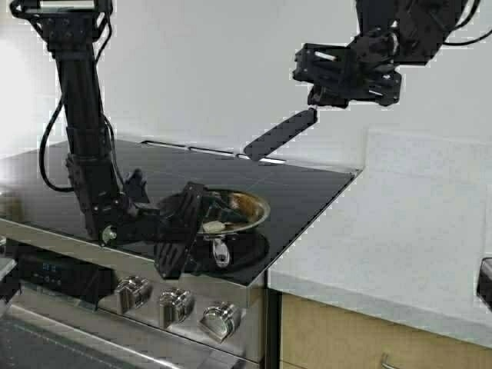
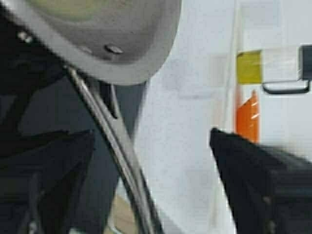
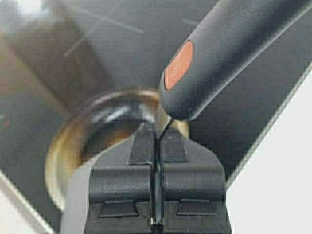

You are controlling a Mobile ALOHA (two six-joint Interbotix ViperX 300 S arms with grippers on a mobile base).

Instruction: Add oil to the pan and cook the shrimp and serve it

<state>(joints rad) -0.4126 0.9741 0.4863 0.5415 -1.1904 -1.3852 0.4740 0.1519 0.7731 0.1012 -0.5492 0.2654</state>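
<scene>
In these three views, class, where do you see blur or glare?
Left wrist view: the pan and its handle are close and blurred. Right wrist view: the pan is soft, the stovetop shows glare. High view: reflections streak the stovetop's back edge.

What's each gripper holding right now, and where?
Right gripper is shut on the spatula's thin blade edge. Left gripper is at the pan's handle; hold unclear.
</scene>
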